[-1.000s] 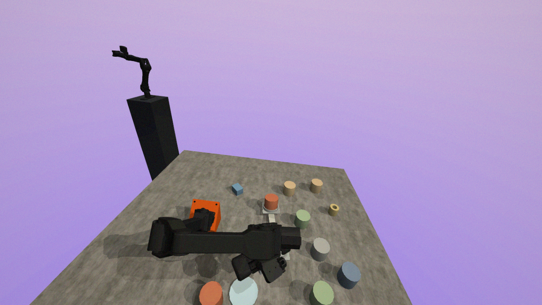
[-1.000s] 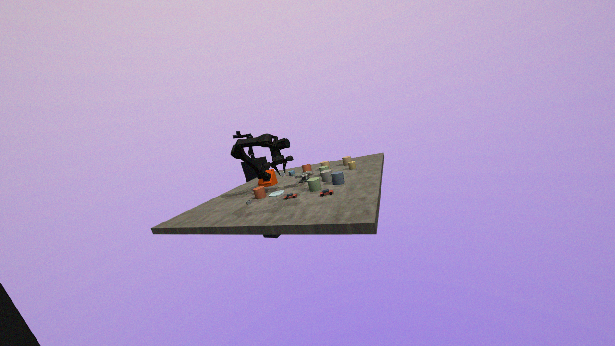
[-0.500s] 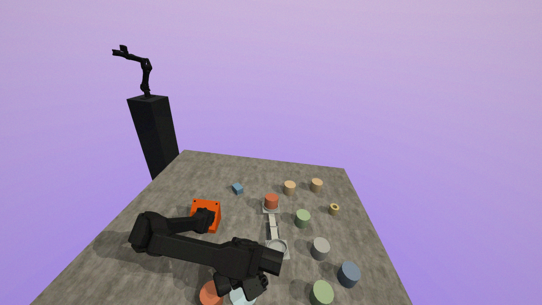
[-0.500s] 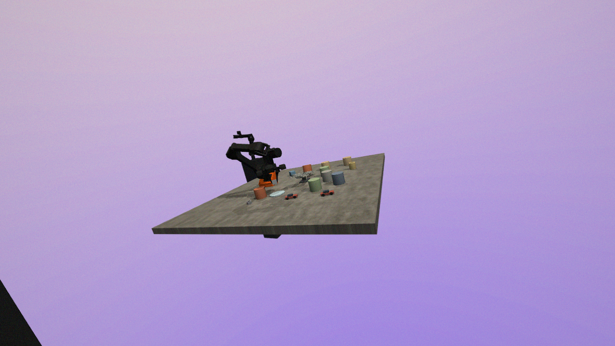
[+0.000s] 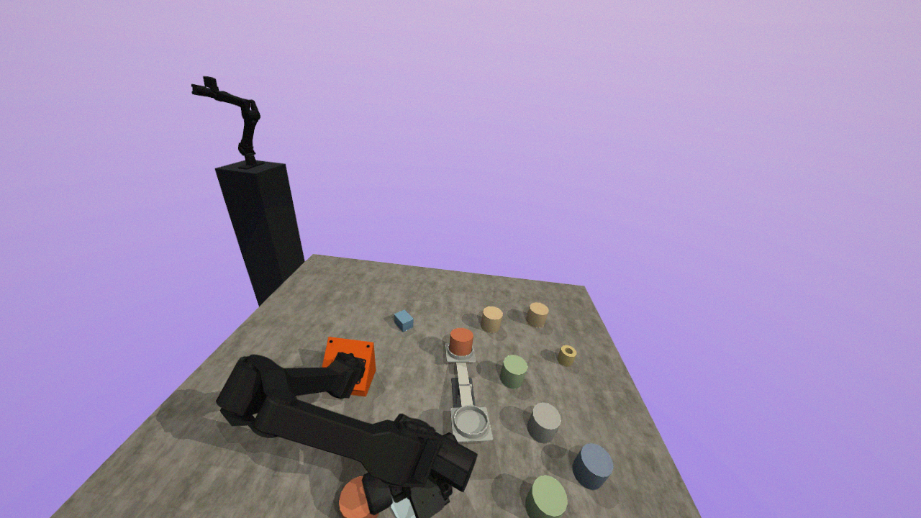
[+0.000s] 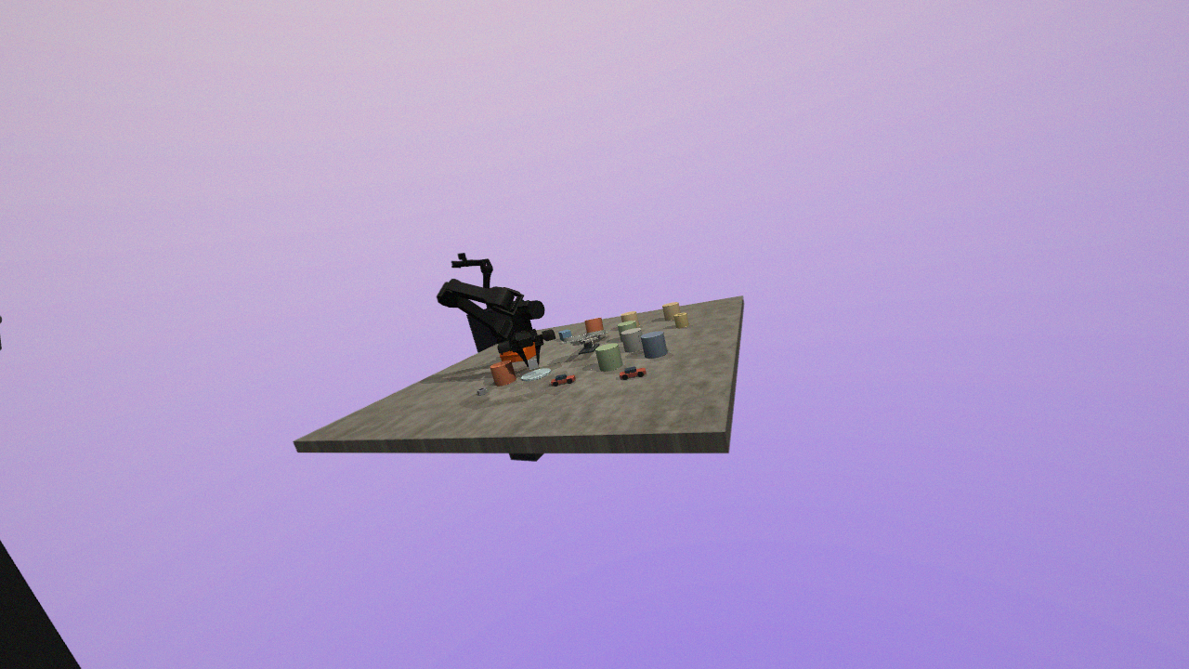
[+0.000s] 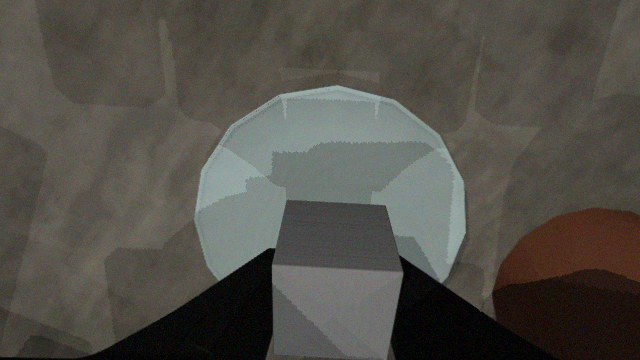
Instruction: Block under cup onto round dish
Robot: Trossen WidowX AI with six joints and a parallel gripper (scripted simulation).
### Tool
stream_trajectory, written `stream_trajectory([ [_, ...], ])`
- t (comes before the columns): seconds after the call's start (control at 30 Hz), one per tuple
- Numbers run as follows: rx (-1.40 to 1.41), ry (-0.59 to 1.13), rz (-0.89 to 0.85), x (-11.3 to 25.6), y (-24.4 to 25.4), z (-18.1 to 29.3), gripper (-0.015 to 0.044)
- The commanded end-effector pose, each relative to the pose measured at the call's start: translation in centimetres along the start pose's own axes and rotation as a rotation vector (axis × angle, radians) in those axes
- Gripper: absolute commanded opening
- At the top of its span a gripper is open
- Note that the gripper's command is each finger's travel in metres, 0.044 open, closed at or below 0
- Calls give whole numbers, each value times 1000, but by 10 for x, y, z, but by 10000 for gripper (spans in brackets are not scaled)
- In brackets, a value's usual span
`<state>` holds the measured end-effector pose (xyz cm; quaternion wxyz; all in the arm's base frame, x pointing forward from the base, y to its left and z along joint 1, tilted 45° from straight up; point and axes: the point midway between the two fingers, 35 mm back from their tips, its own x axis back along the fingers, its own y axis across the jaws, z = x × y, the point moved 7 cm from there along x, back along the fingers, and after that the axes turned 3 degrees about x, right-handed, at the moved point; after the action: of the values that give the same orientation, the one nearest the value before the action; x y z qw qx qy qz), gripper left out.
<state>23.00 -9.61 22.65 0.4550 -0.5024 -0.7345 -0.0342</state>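
My gripper (image 6: pixel 532 366) (image 7: pixel 332 265) is shut on a small grey block (image 7: pixel 336 307) and holds it low over the round dish. The pale blue dish (image 5: pixel 404 509) (image 6: pixel 536 374) (image 7: pixel 340 122) lies flat; a small gap seems to show beneath the block. One orange-red cup (image 5: pixel 356 498) (image 6: pixel 503 373) (image 7: pixel 575 240) stands on the table close beside the dish, not above it. The identical cup (image 5: pixel 460 342) (image 6: pixel 594 325) stands on the far end of the balance (image 5: pixel 463 376). The balance's near pan (image 5: pixel 470 422) is empty. The arm hides the fingertips in the top view.
A green cylinder (image 5: pixel 547 497) (image 6: pixel 608 358), a blue cylinder (image 5: pixel 593 466) (image 6: pixel 653 345) and a grey cylinder (image 5: pixel 545 421) stand to the right. Two toy cars (image 6: pixel 562 380) (image 6: pixel 633 373) and a small grey object (image 6: pixel 481 390) lie near the dish. A blue block (image 5: pixel 404 320) lies farther back.
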Motion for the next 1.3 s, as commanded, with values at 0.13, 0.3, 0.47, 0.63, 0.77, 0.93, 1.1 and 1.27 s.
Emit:
stream_trajectory([
  [0.13, 4, 0, -4, -9, 0, 0, 0],
  [0.3, 4, 0, -3, -17, 0, 0, 0],
  [0.47, -2, -4, -2, -17, 0, -1, 26],
  [0.63, -2, -4, -2, -17, 0, -1, 157],
  [0.77, -2, -4, -2, -17, 0, -1, 263],
  [0.93, -2, -4, -2, -17, 0, -1, 394],
  [1.1, -26, -51, -45, 0, 10, -5, 440],
  [1.27, -15, -27, -31, 15, 7, -3, 440],
])
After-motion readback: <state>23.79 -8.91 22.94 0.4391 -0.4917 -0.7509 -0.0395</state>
